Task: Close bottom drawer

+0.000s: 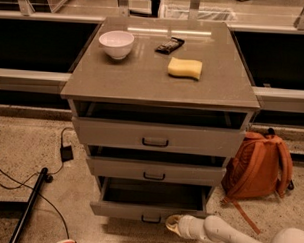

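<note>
The bottom drawer (120, 210) is the lowest of three in the grey cabinet (161, 76). It stands pulled out furthest, its dark inside showing, with a small dark handle (151, 219) on its short front panel. My gripper (172, 224) is at the end of a white arm coming from the lower right. It sits low, right at the front panel just right of the handle.
The top drawer (156, 136) and middle drawer (155, 170) are slightly open. On the cabinet top lie a white bowl (116, 43), a dark packet (170, 45) and a yellow sponge (185, 68). An orange backpack (258, 167) leans at the right. Cables (20, 181) and a black pole (30, 204) lie on the left floor.
</note>
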Motion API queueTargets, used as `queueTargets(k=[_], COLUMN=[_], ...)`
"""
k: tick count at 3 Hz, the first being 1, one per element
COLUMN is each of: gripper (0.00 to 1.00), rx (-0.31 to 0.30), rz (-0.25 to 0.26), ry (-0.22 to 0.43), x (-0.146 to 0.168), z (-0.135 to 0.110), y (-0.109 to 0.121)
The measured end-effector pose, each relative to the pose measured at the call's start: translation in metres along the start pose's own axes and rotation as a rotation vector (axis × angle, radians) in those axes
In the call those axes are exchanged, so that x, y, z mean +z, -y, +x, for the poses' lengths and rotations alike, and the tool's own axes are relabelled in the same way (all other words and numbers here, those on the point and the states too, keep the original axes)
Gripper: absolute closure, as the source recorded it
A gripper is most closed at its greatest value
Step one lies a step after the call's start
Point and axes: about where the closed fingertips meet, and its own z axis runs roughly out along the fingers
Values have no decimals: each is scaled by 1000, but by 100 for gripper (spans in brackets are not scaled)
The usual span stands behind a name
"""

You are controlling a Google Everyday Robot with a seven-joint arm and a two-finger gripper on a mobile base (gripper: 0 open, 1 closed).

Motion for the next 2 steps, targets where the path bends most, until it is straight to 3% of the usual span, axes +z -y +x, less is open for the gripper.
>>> queueTargets(k=[1,2], gripper=[100,100], rx=[-1,-13], rz=[29,90], ry=[-5,2], x=[18,31], z=[9,16], y=[12,30])
